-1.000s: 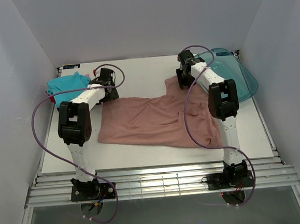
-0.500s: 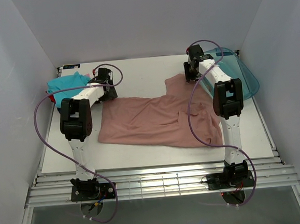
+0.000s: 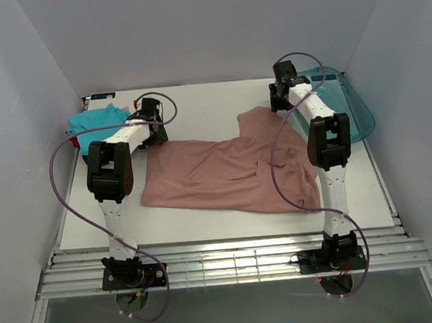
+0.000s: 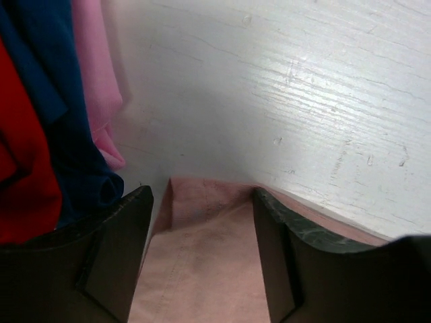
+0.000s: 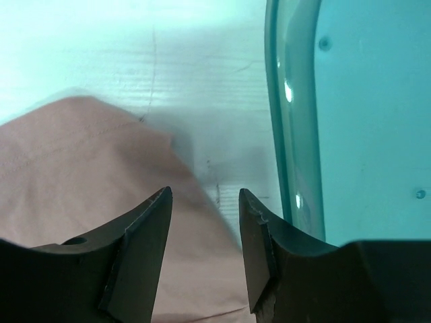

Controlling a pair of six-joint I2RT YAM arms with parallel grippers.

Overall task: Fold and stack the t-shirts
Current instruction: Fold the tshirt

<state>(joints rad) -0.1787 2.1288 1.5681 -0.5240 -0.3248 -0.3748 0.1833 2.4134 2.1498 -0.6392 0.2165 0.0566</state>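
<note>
Pink t-shirt (image 3: 228, 172) cloth is seen at both pairs of jaws. The left jaws are held wide open. A corner of the shirt lies flat on the desk (image 4: 303, 81) between them, and nothing is gripped. Just to their left a pile of t-shirts is seen: a dark-blue one (image 4: 74, 155), a red one (image 4: 23, 182) and a light-pink one (image 3: 97, 122). The right jaws are open too, with nothing held. An edge of the pink shirt lies below them. Just beside them the rim of a blue-green tray (image 5: 363, 101) is seen. From above, the pink shirt is seen spread out and wrinkled across the middle of the desk. The pile is at the far left corner and the tray at the far right.
</note>
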